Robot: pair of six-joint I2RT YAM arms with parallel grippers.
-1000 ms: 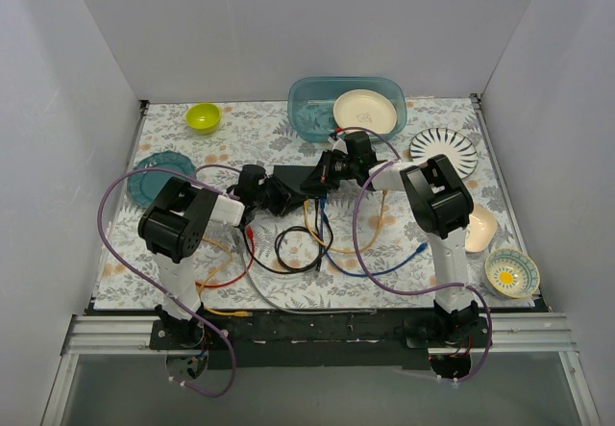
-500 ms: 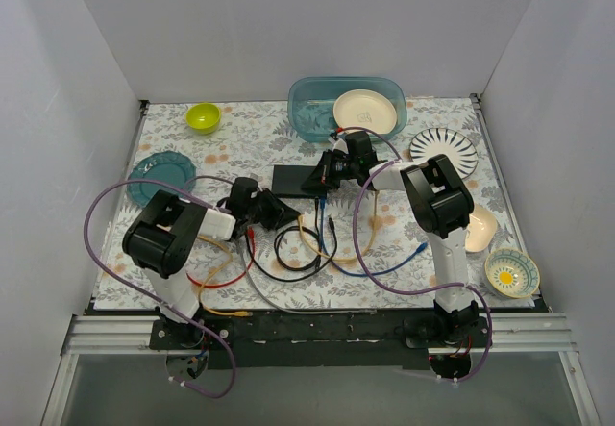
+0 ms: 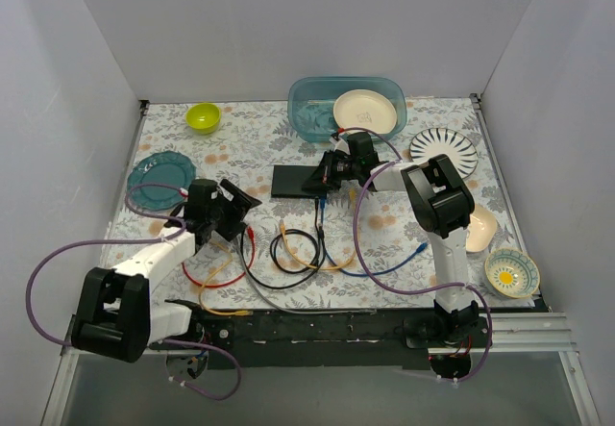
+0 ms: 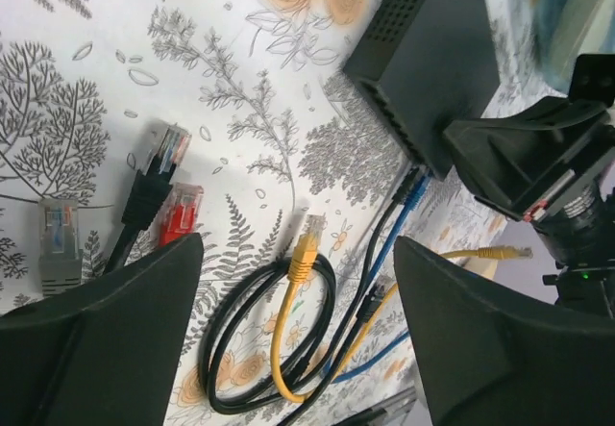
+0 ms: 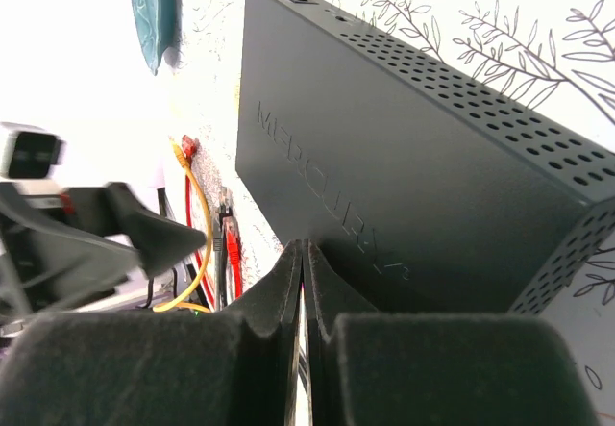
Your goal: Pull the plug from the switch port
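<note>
While the left gripper (image 3: 235,210) sits left of centre in the top view, lower right of the teal plate (image 3: 161,169) and well below the green bowl (image 3: 203,116), its jaws are wide with nothing between them. Left wrist view agrees: fingers (image 4: 96,339) far apart over the floral mat (image 4: 86,51). Loose plugs lie on the mat at left of that view: grey plug (image 4: 60,243), black plug (image 4: 159,171) and red plug (image 4: 180,210), the last two side by side. Right of them is a yellow plug (image 4: 306,243), its end lying over a coiled black cable (image 4: 240,349). Further right, a blue cable (image 4: 399,210) and a dark one beside it run up to the port edge of the switch (image 4: 432,70). Switch lies flat on the mat, just above centre in the top view (image 3: 296,180), below the teal bin (image 3: 317,118) holding a cream plate (image 3: 365,110). Right gripper (image 3: 325,174) is at the switch's right end, touching it. Right wrist view shows its fingers (image 5: 269,301) pressed together with only a hairline slit, tips against the switch body (image 5: 384,186); can't see anything pinched between them. Far right of the top view: striped plate (image 3: 443,151), cream dish (image 3: 480,224) and yellow-centred bowl (image 3: 511,272), all well apart from the switch.
</note>
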